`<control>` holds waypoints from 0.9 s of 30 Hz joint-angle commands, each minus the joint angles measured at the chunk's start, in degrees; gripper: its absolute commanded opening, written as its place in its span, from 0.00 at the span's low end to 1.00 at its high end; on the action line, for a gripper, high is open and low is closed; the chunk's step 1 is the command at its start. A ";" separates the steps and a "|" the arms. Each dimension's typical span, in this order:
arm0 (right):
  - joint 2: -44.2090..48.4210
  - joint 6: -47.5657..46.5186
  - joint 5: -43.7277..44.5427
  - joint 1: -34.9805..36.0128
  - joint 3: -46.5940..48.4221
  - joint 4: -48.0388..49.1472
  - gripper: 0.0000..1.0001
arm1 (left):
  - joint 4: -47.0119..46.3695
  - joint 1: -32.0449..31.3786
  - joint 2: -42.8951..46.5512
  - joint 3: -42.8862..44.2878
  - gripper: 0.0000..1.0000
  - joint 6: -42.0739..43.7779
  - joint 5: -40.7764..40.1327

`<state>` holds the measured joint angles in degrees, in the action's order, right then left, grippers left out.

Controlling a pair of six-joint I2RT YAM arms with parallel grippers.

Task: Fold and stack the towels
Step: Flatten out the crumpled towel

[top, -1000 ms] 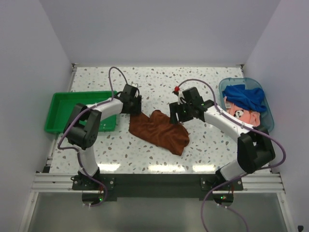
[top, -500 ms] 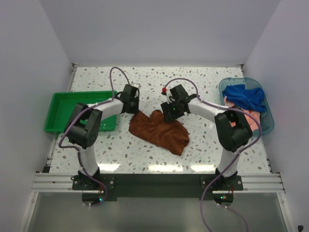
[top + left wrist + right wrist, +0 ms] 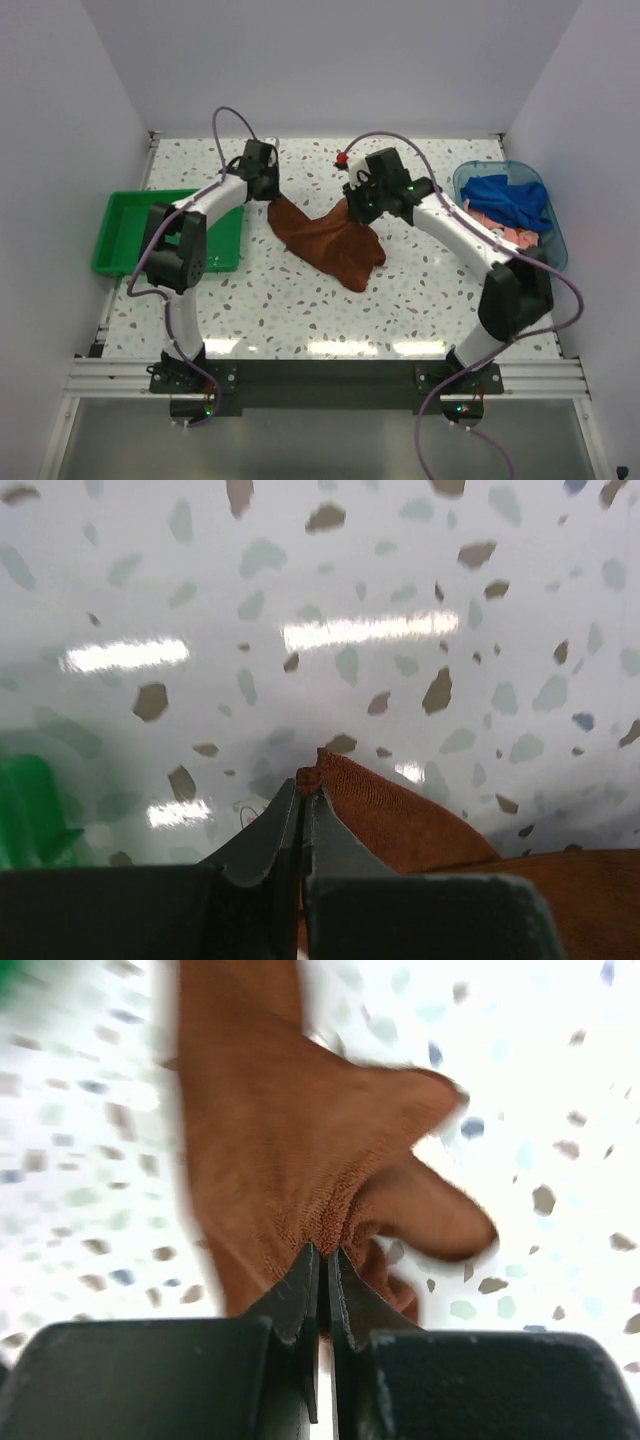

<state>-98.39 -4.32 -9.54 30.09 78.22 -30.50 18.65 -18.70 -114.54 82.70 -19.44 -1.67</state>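
Observation:
A rust-brown towel [image 3: 325, 240] hangs stretched between both grippers over the middle of the table, its lower part trailing toward the front. My left gripper [image 3: 270, 197] is shut on the towel's left corner [image 3: 325, 770], pinched at the fingertips. At the other side my right gripper [image 3: 352, 207] is shut on a bunched edge of the same towel [image 3: 290, 1160], close to its right corner. A royal blue towel [image 3: 510, 200] and a pink one [image 3: 500, 235] lie crumpled in the clear blue tub [image 3: 556, 250] at the right.
A green plastic tray [image 3: 120, 235] sits at the table's left edge, under the left arm's elbow. The white side walls stand close on both sides.
Both grippers closed on the rust-brown towel's far corners and moved away from the arm bases, lifting and dragging that edge toward the back of the table.

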 commanded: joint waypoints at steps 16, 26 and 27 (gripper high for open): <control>9.18 -10.45 -21.94 24.14 -11.78 -29.61 0.43 | -1.08 2.88 3.35 -0.34 0.00 -0.25 2.90; 5.49 3.85 -6.75 8.07 -0.35 -12.15 0.59 | -0.90 2.88 12.58 -11.93 0.00 1.42 2.91; 4.88 5.88 -5.85 5.62 -0.34 -10.04 0.60 | -0.64 2.88 13.72 -12.38 0.00 1.60 2.73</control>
<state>-91.88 -6.26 -22.26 40.93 75.90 -48.86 18.98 -16.14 -105.38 71.66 -19.25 0.86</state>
